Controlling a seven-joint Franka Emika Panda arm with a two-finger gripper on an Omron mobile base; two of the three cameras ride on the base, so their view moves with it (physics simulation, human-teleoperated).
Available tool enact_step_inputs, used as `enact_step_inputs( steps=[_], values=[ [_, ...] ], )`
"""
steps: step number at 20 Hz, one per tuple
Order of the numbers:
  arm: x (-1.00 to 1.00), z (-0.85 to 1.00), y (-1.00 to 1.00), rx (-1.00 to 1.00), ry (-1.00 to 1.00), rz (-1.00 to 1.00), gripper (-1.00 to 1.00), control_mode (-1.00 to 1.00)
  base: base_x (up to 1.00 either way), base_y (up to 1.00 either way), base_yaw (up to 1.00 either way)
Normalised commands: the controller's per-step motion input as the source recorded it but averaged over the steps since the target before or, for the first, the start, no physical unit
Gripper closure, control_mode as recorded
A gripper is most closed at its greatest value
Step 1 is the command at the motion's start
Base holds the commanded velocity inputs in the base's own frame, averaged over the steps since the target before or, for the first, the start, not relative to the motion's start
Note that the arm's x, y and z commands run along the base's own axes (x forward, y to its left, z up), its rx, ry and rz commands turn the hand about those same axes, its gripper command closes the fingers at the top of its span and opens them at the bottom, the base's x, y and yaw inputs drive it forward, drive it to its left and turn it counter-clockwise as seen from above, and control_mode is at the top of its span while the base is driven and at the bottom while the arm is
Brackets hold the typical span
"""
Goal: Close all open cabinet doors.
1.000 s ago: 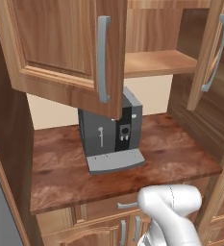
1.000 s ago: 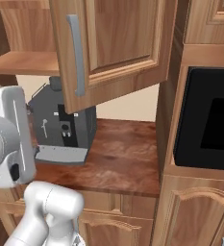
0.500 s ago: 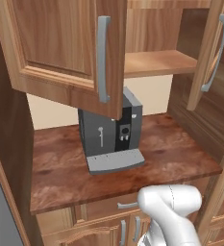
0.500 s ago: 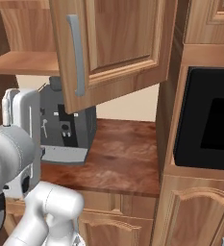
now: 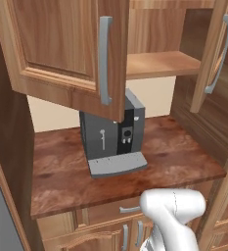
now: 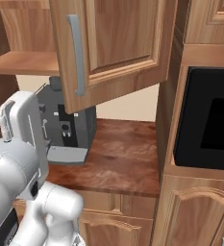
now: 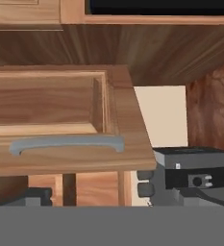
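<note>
Two cabinet doors stand open over the counter. The left cabinet door (image 5: pixel 61 54) swings out toward me, its grey bar handle (image 5: pixel 104 60) near its free edge. The right cabinet door (image 5: pixel 208 68) is open at the right side, with a handle (image 5: pixel 218 54) of its own. Between them a bare wooden shelf (image 5: pixel 159 63) shows. In the right base view one open cabinet door (image 6: pixel 123 48) hangs ahead, and my gripper (image 6: pixel 7 117) is raised at the left, below and left of that door's handle (image 6: pixel 75 55), holding nothing. In the rolled hand view the door (image 7: pixel 51 105) and handle (image 7: pixel 65 143) lie sideways, apart from the hand.
A dark grey coffee machine (image 5: pixel 113 139) stands on the brown counter (image 5: pixel 174 157) under the left door. A tall unit with a black oven (image 6: pixel 209 120) stands to the right. Drawer fronts and base cabinet doors (image 5: pixel 127 235) run below the counter.
My arm has swung to the right and slightly down at the left of the right base view, bringing the hand nearer the open door. The doors have not moved.
</note>
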Motion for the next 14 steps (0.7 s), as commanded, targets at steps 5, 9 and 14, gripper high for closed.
enact_step_inputs(
  steps=[5, 9, 14],
  values=[
    [0.31, 0.02, -0.07, 0.0, -0.01, -0.04, -1.0, -1.0, 0.0, 0.0, 0.0],
    [0.27, 0.02, -0.01, 0.0, 0.0, -0.02, -1.0, -1.0, 0.0, 0.0, 0.0],
    [0.39, 0.0, -0.04, 0.0, 0.0, 0.0, -1.0, -1.0, 0.0, 0.0, 0.0]
  ],
)
